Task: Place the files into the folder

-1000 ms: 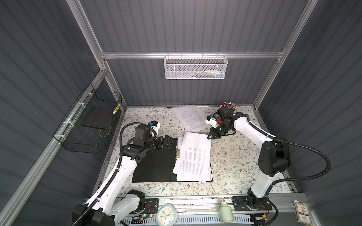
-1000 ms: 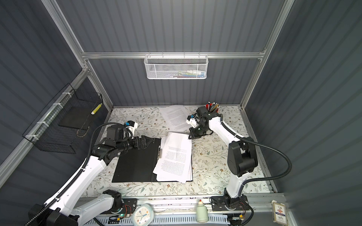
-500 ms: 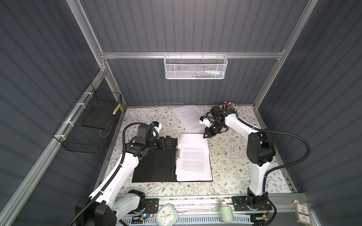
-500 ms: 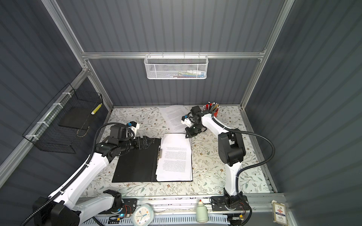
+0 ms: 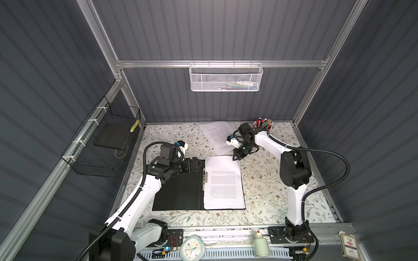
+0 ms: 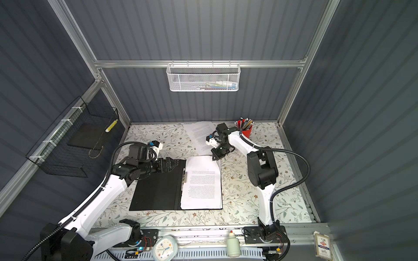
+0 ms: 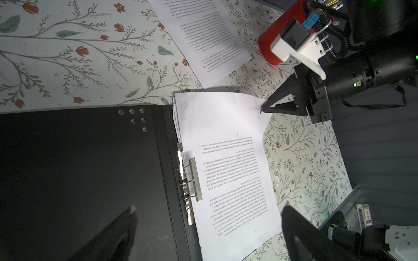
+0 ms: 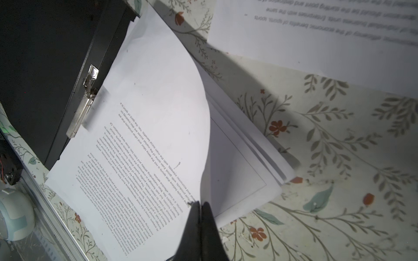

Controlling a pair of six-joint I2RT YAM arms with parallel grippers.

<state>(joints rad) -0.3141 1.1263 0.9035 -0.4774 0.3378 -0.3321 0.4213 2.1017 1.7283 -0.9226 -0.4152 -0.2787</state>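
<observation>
I see the folder [image 5: 178, 189] open at the frame's centre, most files [image 5: 224, 192] stacked on its right half. One loose sheet [image 5: 218, 135] waits above, outside. My right gripper [image 5: 236, 158] pinches the top page [image 8: 158, 113] by a corner; my left gripper [image 5: 199, 164] hangs spread wide.
</observation>
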